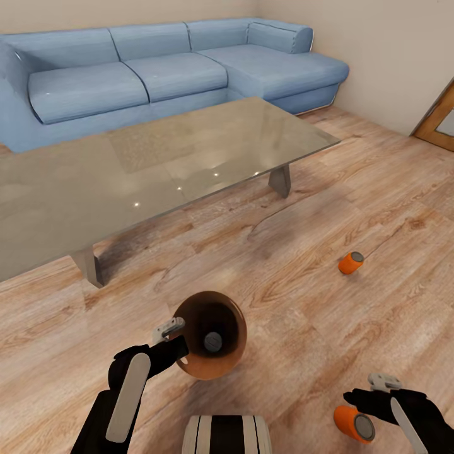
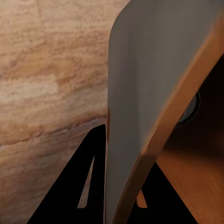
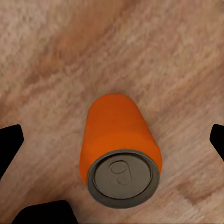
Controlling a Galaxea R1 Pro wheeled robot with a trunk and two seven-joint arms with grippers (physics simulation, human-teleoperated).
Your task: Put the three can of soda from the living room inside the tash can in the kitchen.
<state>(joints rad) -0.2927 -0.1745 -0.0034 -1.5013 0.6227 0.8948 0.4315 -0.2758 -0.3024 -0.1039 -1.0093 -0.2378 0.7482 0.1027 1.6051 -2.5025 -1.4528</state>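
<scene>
The trash can (image 1: 211,343) is held at its rim by the left pincer (image 1: 171,337), whose jaws are closed over the wall, as the left wrist view confirms. One grey can top (image 1: 213,342) is seen inside it, just beyond that pincer. The right pincer (image 1: 366,403) is spread wide above a soda can (image 3: 120,149) standing upright on the wood floor (image 1: 302,252), between the fingers but not touching them. A third can (image 1: 350,262) lies well ahead of the right pincer. The second pick-up appears to be in hand; next, the right pincer must be lowered and closed around the can's body.
</scene>
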